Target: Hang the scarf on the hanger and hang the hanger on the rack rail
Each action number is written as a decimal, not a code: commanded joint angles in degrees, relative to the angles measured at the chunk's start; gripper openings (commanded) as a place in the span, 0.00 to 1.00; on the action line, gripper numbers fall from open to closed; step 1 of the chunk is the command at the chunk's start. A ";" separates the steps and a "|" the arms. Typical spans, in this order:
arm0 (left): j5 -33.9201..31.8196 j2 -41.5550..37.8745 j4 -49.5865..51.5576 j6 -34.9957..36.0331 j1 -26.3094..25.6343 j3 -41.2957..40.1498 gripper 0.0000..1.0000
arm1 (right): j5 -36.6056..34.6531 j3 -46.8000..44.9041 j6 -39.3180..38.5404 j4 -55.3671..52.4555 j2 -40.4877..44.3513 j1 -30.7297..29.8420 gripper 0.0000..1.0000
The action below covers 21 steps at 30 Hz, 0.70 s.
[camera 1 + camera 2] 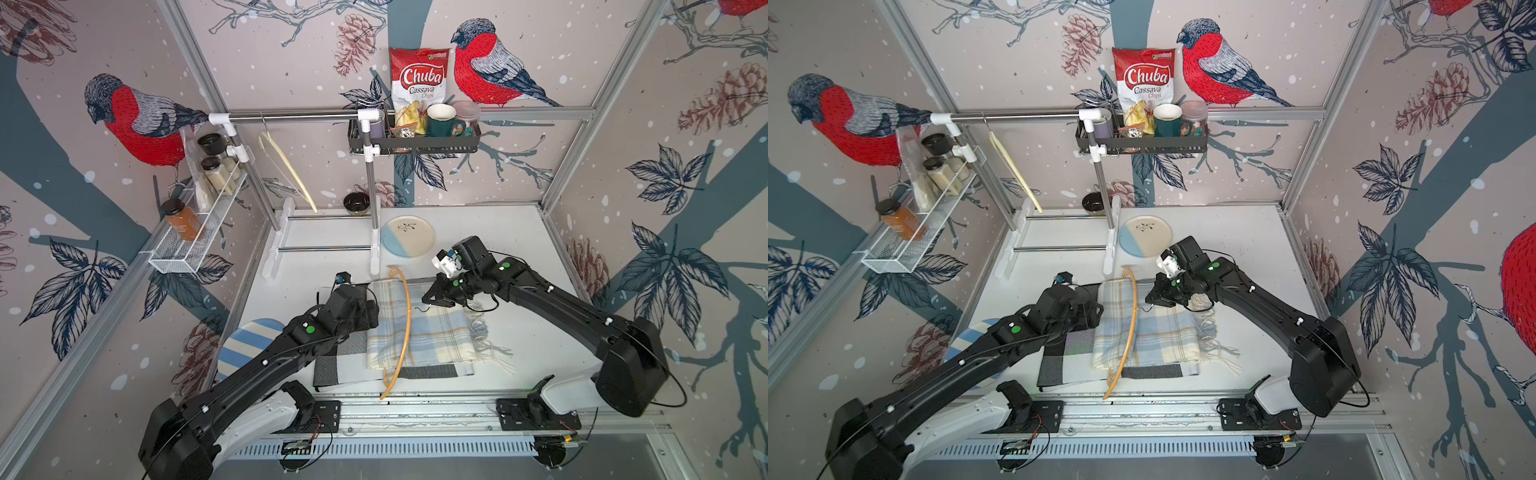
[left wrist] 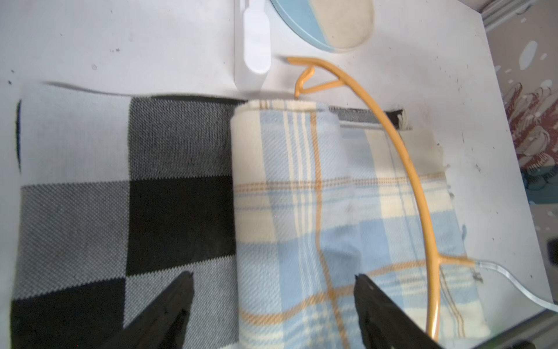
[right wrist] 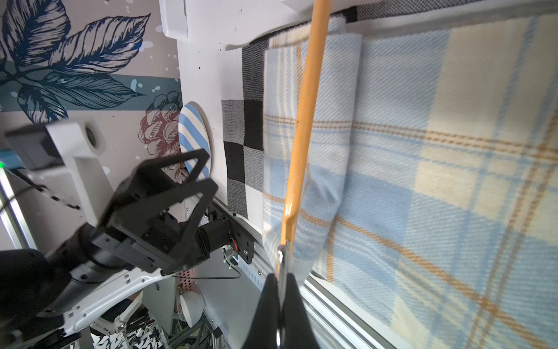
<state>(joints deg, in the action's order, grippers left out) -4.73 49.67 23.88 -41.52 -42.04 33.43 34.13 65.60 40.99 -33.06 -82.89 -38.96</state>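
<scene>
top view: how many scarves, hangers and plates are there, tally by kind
scarves: 2 (blue plaid scarf, black and grey checked scarf)
hangers: 2 (orange hanger, cream hanger on the rail)
plates: 2 (blue and cream plate, striped plate)
total: 6

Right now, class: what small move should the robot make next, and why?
Probably raise the hanger slightly with the right gripper. Its jaws are shut on the hanger, the left gripper is open over the scarf, holding nothing, and the hanger lies on the scarf. A small lift would show whether the scarf comes with it.
</scene>
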 commanded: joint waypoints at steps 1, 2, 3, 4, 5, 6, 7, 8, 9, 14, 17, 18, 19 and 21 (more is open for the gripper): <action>6.84 -4.40 -13.33 5.21 -6.13 -3.99 0.85 | 1.05 1.55 3.33 3.46 -1.03 -0.50 0.21; 5.26 -4.36 -13.79 7.01 -9.11 -3.81 0.86 | 1.48 2.15 4.13 3.97 -1.56 -0.82 0.26; 3.90 -3.55 -14.06 8.44 -11.37 -3.47 0.87 | 1.85 2.83 4.77 4.41 -2.15 -1.31 0.30; 3.62 -2.17 -14.86 9.19 -12.41 -3.49 0.88 | 2.26 3.34 5.09 4.72 -2.61 -1.97 0.33; 3.63 -0.76 -16.10 9.41 -12.78 -3.76 0.91 | 2.46 4.05 5.41 4.95 -3.21 -2.50 0.37; 3.20 0.40 -17.00 9.36 -12.80 -4.19 0.94 | 2.67 4.64 5.84 5.21 -3.64 -3.09 0.39; 2.71 1.24 -18.34 9.23 -12.89 -4.92 0.95 | 3.18 5.04 6.49 6.00 -3.97 -3.78 0.41; 1.50 1.88 -19.85 8.87 -12.89 -5.60 0.95 | 3.61 5.32 7.14 6.87 -4.33 -4.33 0.41; 0.55 2.40 -21.16 8.49 -12.89 -6.21 0.95 | 4.02 5.71 7.78 7.47 -4.83 -4.82 0.42; -4.37 6.11 -18.94 9.20 -13.12 -5.44 0.91 | 6.10 7.37 12.29 11.22 -6.28 -6.91 0.47; -6.90 6.05 -18.56 8.52 -13.15 -6.23 0.84 | 8.51 7.02 16.86 17.12 -7.03 -7.96 0.47; -7.99 5.68 -18.22 7.93 -13.15 -6.45 0.78 | 9.21 7.40 17.70 17.99 -7.44 -8.31 0.47; -9.31 5.38 -17.61 7.22 -13.15 -6.68 0.71 | 9.60 8.00 17.86 18.21 -7.67 -8.79 0.47; -10.89 4.55 -16.58 6.18 -13.16 -7.04 0.51 | 9.07 9.42 16.95 17.07 -7.91 -9.12 0.48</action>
<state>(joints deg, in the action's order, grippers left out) -10.98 54.94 6.72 -34.28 -55.00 26.68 41.12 73.65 55.88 -19.38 -90.65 -47.70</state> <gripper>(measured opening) 0.547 0.477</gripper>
